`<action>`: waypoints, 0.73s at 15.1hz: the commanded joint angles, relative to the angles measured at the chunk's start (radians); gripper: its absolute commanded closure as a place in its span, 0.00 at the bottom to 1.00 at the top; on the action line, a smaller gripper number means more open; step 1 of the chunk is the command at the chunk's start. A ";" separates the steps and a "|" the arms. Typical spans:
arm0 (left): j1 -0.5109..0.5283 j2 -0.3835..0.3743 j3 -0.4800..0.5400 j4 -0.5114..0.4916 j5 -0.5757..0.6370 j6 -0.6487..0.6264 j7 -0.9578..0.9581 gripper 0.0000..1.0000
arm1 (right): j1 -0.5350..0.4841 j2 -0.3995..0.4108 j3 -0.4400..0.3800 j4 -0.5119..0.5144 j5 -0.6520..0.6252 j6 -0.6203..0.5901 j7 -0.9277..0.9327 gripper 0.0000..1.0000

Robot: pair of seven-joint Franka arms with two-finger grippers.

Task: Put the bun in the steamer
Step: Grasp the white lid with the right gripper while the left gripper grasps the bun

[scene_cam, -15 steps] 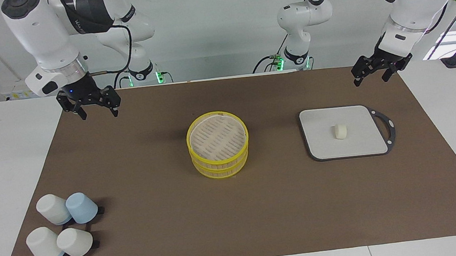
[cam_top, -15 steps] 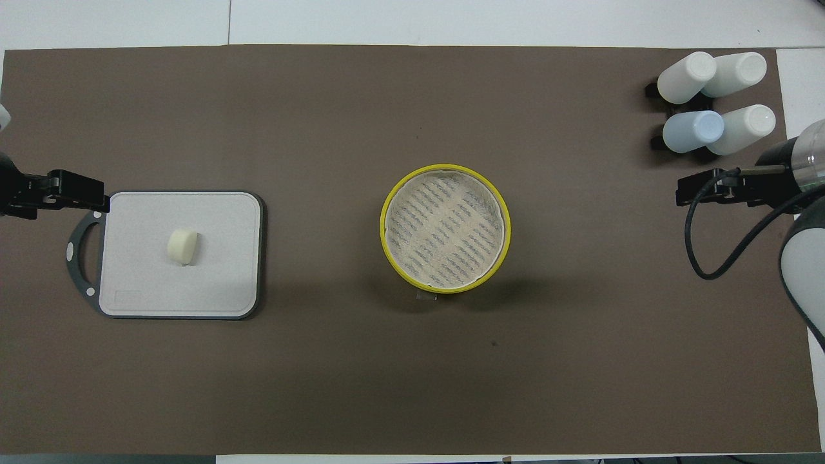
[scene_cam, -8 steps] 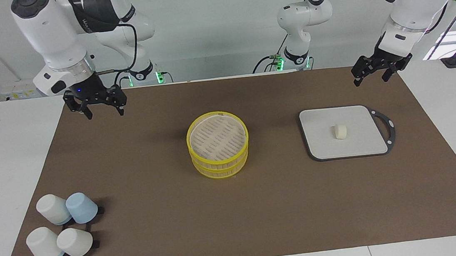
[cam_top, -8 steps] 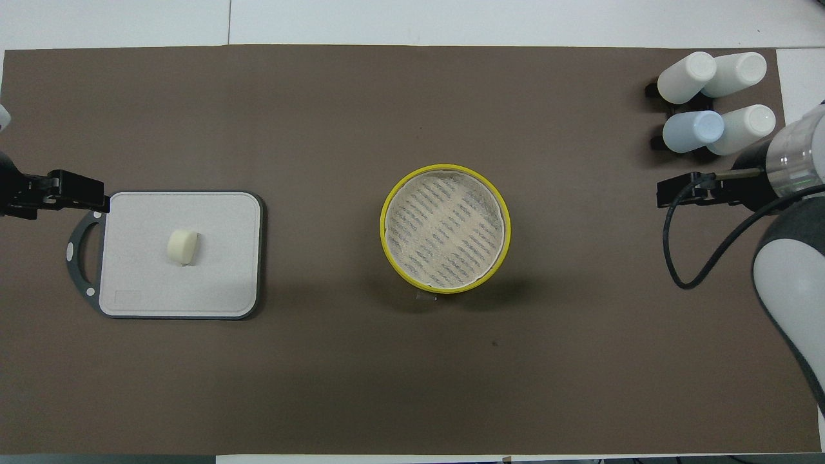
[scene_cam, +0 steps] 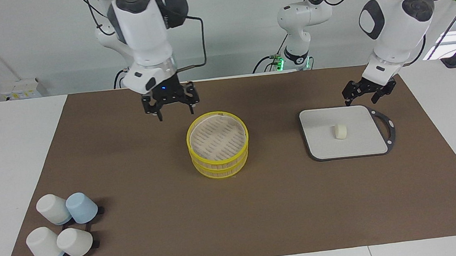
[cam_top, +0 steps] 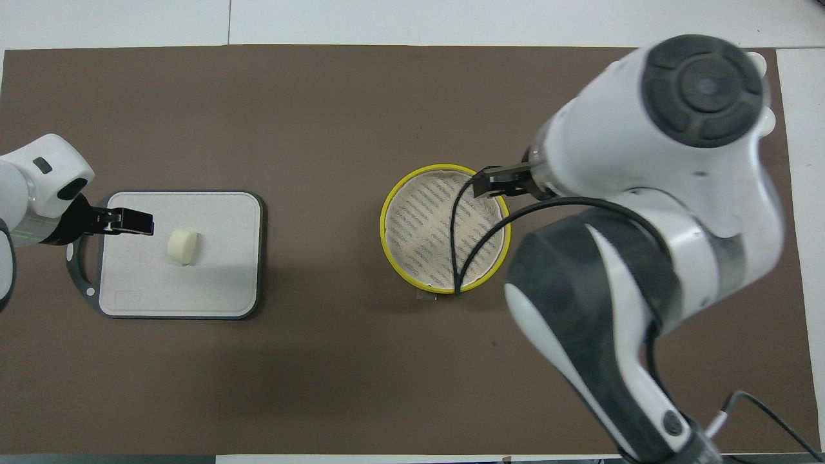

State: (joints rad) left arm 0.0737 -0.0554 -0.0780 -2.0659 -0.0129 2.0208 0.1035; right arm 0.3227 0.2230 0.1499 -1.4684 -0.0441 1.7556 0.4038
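Both arms have swung inward since a second ago. Then the right gripper (scene_cam: 172, 109) hung over the mat's corner at the upper left of the facing view; now it hovers just up-left of the steamer (scene_cam: 218, 144) at mid-frame, fingers apart and empty. Seen from overhead, it sits over the steamer's rim and its cable drapes across the patterned liner. The left gripper (scene_cam: 366, 94) has dropped from the upper right to the top edge of the grey tray (scene_cam: 321, 142), jaws also apart, holding nothing.

On that tray, right of centre in the facing view, lies the bun (scene_cam: 340, 131), untouched and well apart from the steamer. Four cups (scene_cam: 63, 231) stay clustered at the lower left, out of the way.

From here the likely trouble is crowding: if the right gripper lingers over the steamer, the left arm bringing the bun across could meet it there. A hard pinch might dent the soft bun, and a low approach could catch the tray's raised edge and shove it.
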 commanded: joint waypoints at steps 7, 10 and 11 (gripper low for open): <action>0.000 0.066 -0.003 -0.267 -0.012 0.386 0.048 0.00 | 0.275 0.380 -0.001 0.301 -0.152 0.096 0.389 0.00; 0.000 0.078 -0.003 -0.267 -0.012 0.401 0.053 0.00 | 0.286 0.372 0.002 0.170 -0.194 0.197 0.382 0.00; 0.000 0.103 -0.003 -0.267 -0.010 0.441 0.054 0.00 | 0.279 0.354 0.002 0.117 -0.192 0.235 0.380 0.00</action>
State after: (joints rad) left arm 0.0744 0.0234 -0.0828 -2.3271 -0.0129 2.4047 0.1344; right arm 0.6276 0.6152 0.1475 -1.2462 -0.2190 1.9183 0.7864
